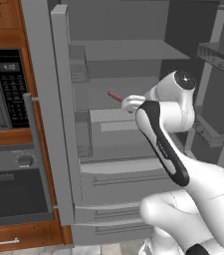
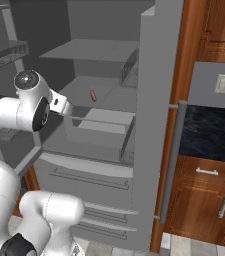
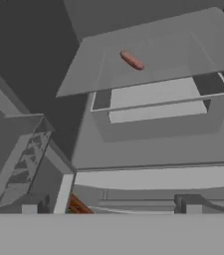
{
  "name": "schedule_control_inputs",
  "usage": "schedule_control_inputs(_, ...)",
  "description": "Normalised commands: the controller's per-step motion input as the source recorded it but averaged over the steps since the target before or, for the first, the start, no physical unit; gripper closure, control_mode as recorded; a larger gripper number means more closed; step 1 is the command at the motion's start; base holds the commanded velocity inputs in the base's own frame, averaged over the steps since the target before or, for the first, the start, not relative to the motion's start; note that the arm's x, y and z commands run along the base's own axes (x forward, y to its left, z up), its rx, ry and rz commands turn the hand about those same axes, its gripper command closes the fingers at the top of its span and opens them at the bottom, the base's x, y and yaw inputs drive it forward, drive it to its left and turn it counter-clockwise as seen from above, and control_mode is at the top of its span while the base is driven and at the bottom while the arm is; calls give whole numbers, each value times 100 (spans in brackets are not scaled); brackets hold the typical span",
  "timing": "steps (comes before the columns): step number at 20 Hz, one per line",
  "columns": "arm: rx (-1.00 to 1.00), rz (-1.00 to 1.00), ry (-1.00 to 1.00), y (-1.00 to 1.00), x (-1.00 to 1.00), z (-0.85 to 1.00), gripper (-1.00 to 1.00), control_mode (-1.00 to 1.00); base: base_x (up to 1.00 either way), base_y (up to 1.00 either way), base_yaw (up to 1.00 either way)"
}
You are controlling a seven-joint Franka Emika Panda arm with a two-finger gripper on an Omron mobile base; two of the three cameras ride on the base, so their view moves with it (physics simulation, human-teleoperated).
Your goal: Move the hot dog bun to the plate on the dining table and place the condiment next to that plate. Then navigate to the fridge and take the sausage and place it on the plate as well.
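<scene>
In the left base view the fridge (image 1: 118, 149) stands with its doors swung wide, beside a wooden cabinet holding a microwave (image 1: 4, 89) and an oven (image 1: 14, 189). The sausage (image 1: 115, 95) lies on a middle shelf (image 1: 108, 89), and the white arm rises from the lower right, bent at the elbow, with its wrist reaching in toward that shelf; the hand partly hides the shelf just right of the sausage. The step in hand looks like the fetch from the fridge. In the right base view the sausage (image 2: 93, 96) lies alone on the grey shelf above a clear drawer (image 2: 101, 127), well apart from the wrist, which sits low and left of it at the shelf's front edge. In the hand view the camera looks up and inward: the sausage (image 3: 132, 60) lies far ahead on the shelf, and the two dark fingers (image 3: 34, 203) stand spread wide at the bottom, released and holding nothing. The next move probably calls for pushing forward and up over the shelf, lining the fingers across the sausage's narrow width, then closing gently.
</scene>
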Motion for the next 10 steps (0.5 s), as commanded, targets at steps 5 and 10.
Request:
schedule_control_inputs(5,-6,0,0,-62,-49,-21,-100,100,0,-6,0)
schedule_control_inputs(10,0,0,0,0,0,0,-100,100,85,-5,0)
